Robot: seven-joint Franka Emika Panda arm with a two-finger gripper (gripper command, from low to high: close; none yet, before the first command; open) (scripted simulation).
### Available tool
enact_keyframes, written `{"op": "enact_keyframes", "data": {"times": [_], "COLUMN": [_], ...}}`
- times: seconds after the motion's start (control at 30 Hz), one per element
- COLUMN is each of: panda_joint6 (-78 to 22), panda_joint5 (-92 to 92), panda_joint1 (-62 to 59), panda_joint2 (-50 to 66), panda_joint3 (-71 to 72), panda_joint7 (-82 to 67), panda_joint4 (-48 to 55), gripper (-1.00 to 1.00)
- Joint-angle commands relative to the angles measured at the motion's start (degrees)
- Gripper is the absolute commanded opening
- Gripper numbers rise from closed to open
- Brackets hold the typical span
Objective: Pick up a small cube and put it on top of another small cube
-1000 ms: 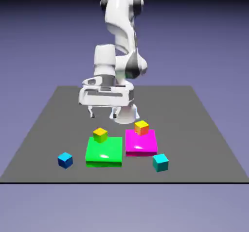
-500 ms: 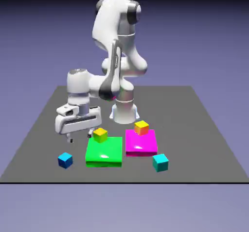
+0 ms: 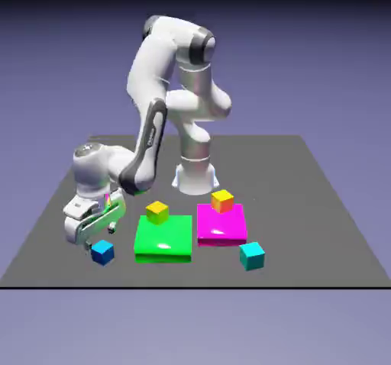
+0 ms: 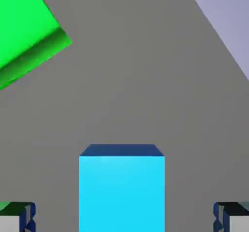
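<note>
Since a second ago the gripper point(image 3: 95, 239) has swung from above the slabs down over the small cube point(image 3: 102, 252). Its jaws are spread, seemingly still just above the cube; lowering comes next.

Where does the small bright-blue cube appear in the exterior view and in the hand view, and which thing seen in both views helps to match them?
Exterior view: the small bright-blue cube lies low on the exterior view's left, on the table, just under the hand.
Hand view: the cube fills the bottom middle, between the two fingertips.
Shared landmark: the green slab, beside the cube in the exterior view, shows at the hand view's top left.
</note>
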Motion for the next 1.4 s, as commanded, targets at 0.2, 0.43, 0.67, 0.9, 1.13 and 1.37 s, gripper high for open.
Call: {"op": "enact_keyframes", "data": {"times": [0.2, 0.43, 0.67, 0.9, 1.13, 1.37], "panda_joint6": [-4.6, -6.5, -7.4, -8.3, -5.0, -1.0], "panda_joint5": [-5.2, -10.7, -16.5, -22.2, -22.9, -20.3], "panda_joint1": [4.4, 13.6, 24.8, 36.0, 41.5, 40.9], "panda_joint2": [-6.5, -11.5, -15.9, -20.3, -18.6, -14.2], "panda_joint3": [-5.5, -3.9, 0.6, 5.0, 8.5, 9.6], "panda_joint7": [3.8, 17.3, 34.8, 52.2, 60.0, 58.1], "panda_joint4": [-1.9, -4.0, -6.2, -8.5, -9.4, -9.1], "gripper": [-1.0, -1.0, -1.0, -1.0, -1.0, 1.0]}}
